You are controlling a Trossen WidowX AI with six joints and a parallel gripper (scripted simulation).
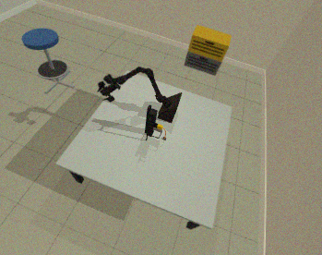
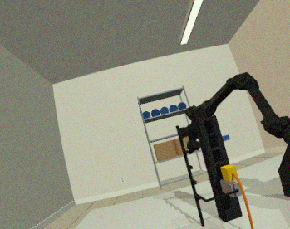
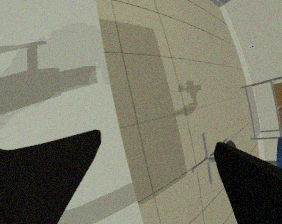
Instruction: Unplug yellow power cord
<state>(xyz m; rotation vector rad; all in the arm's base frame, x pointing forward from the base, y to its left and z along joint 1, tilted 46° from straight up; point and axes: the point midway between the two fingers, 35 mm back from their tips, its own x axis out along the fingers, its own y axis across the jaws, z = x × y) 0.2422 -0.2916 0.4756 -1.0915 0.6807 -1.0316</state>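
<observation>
Upright power strip (image 2: 216, 166), yellow plug (image 2: 228, 171) seated

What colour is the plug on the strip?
Yellow plug, orange cord; clearest in the exterior view.

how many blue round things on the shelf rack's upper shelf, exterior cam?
5. The small blue round objects sit in a row on the grey metal shelf rack: at and. More could be hidden behind them.
</observation>
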